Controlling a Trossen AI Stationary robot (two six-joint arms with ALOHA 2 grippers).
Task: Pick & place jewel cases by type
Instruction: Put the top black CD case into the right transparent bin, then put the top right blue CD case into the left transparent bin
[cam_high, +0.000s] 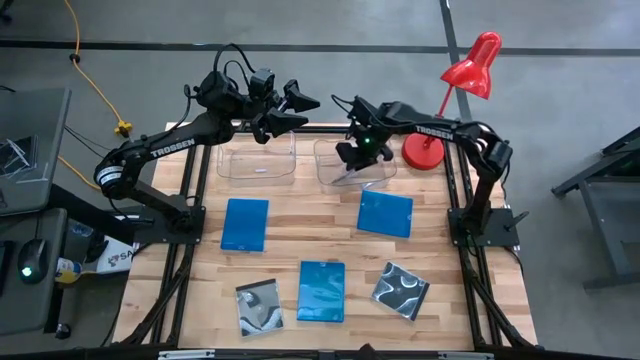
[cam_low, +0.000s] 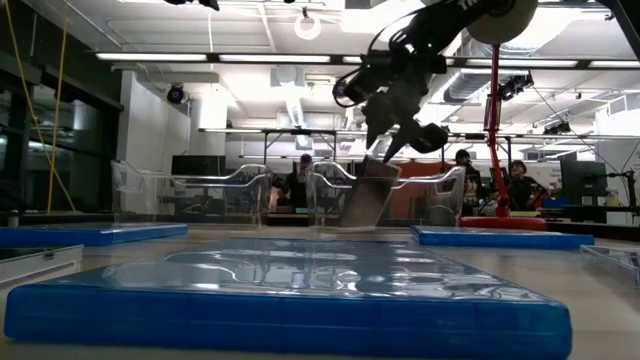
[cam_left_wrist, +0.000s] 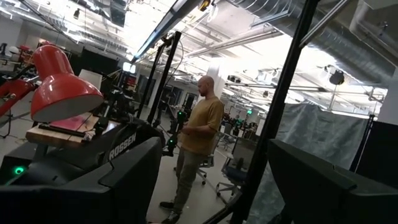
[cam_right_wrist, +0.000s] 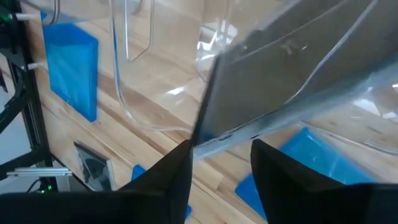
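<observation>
Black jewel case (cam_high: 352, 172) is tipped on edge in the clear tub (cam_high: 385, 172) at roughly 1 o'clock, right gripper (cam_high: 362, 152) spread just above it, and that thin slick plastic looks light but crackable, so pinch the edges.

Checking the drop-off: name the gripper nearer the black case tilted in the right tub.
Right. The right gripper hangs directly above the black case, jaws parted; the left gripper is raised over the other tub.

"TROSSEN" on left arm (cam_high: 168, 146), right arm (cam_high: 432, 130)
</observation>
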